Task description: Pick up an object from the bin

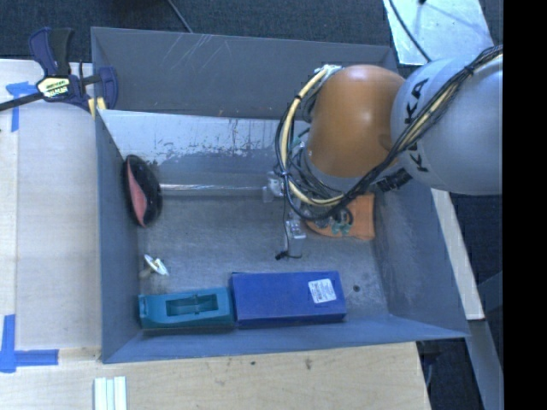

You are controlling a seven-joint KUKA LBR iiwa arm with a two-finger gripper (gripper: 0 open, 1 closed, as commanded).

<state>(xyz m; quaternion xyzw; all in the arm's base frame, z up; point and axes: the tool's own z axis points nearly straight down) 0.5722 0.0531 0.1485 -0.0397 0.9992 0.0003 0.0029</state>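
- Fingers [291, 239] look clenched into one narrow stalk with nothing between them. They hang below the orange cover [355, 122] on the wrist, which is ringed by cables.
- I see their tip over bare floor in the middle of the bin [256, 67], just above the far edge of the blue box [288, 297] and not touching it.
- I count five loose things, one of each kind.
- One blue box with a white label lies flat along the near wall. It is the closest thing to the tip.
- One teal holder [186, 307] lies end to end with the blue box on its left, and the two seem to touch.
- One small pale piece [155, 266] sits alone near the left wall, just above the teal holder.
- One dark oval brush head [141, 190] with a pink face lies against the left wall. Its clear handle [214, 188] runs right along the far side towards the wrist.
- One orange block [361, 220] is partly hidden under the arm, just right of the fingers.
- Open room is the grey floor between the clear handle and the two boxes. The right corner is also bare.
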